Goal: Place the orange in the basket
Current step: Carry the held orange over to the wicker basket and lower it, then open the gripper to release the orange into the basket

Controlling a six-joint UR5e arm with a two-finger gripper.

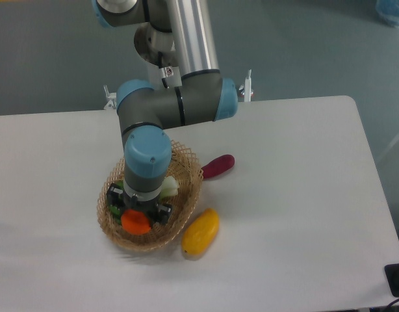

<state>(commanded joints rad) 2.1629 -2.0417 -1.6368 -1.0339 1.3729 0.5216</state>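
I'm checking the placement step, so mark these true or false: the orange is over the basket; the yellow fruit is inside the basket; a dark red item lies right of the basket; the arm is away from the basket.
1. The orange is over the basket: true; it sits at the tool.
2. The yellow fruit is inside the basket: false; it lies on the table beside it.
3. A dark red item lies right of the basket: true.
4. The arm is away from the basket: false; it reaches down into it.
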